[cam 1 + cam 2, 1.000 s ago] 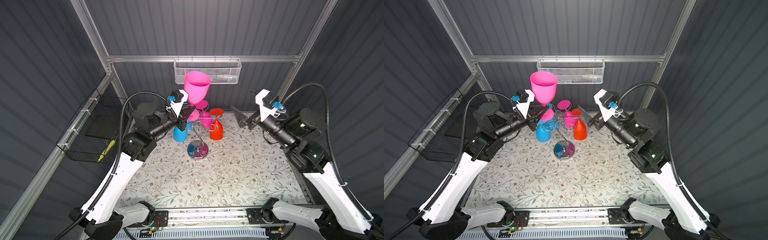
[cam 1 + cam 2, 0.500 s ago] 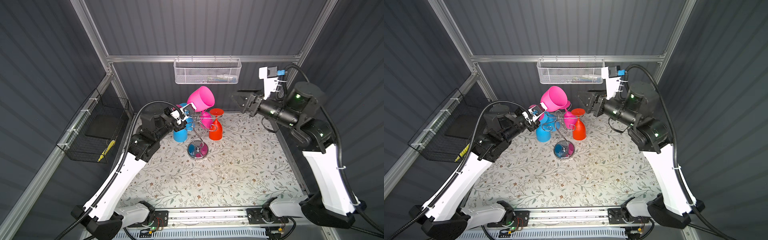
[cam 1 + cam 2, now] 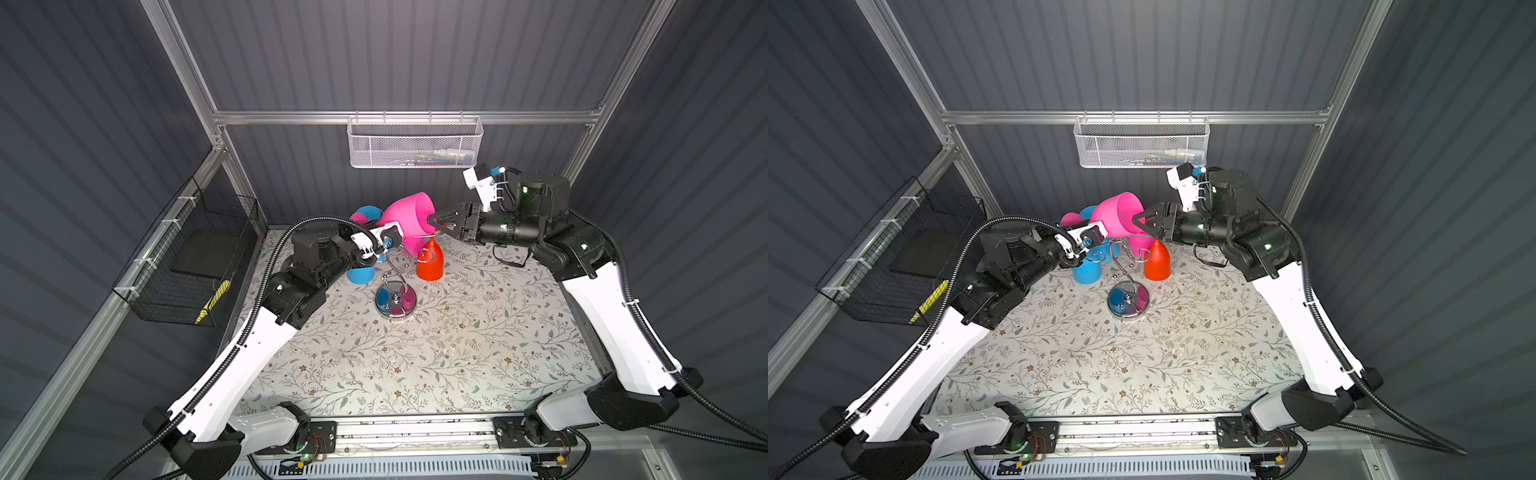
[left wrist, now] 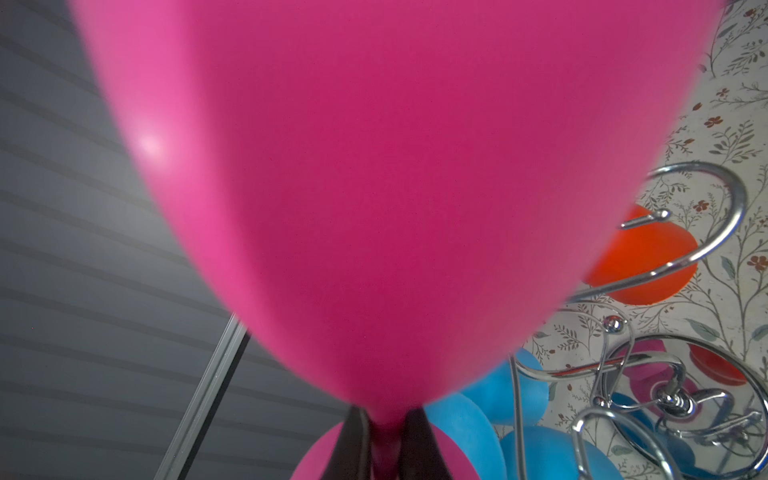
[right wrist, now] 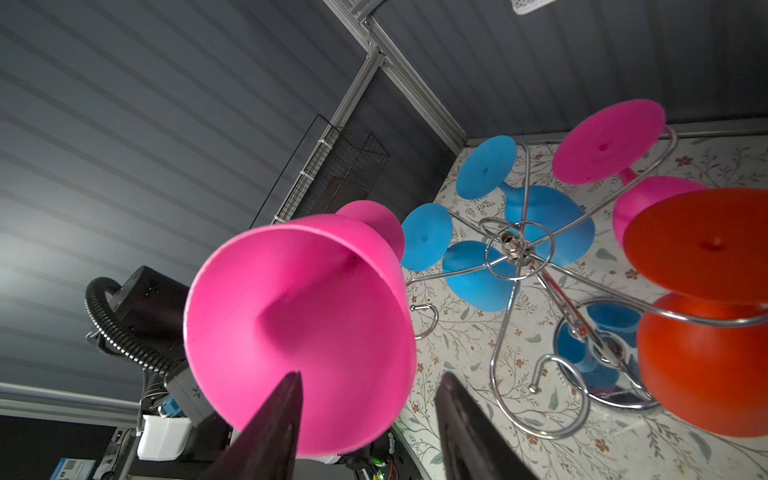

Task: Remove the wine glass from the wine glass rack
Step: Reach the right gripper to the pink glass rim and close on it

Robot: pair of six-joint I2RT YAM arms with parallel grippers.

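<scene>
Tilted further now, pink wine glass (image 3: 409, 218) is clamped by left hand (image 4: 384, 444); right hand (image 5: 370, 419) straddles its rim, apart.

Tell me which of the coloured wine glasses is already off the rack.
The big pink wine glass, tilted with its mouth toward the right gripper and held by its stem in the left gripper. The other glasses hang upside down on the wine glass rack.

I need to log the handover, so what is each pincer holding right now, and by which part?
The left pincer grips the big pink plastic wine glass by its stem. The right pincer straddles its rim, not yet closed.
</scene>
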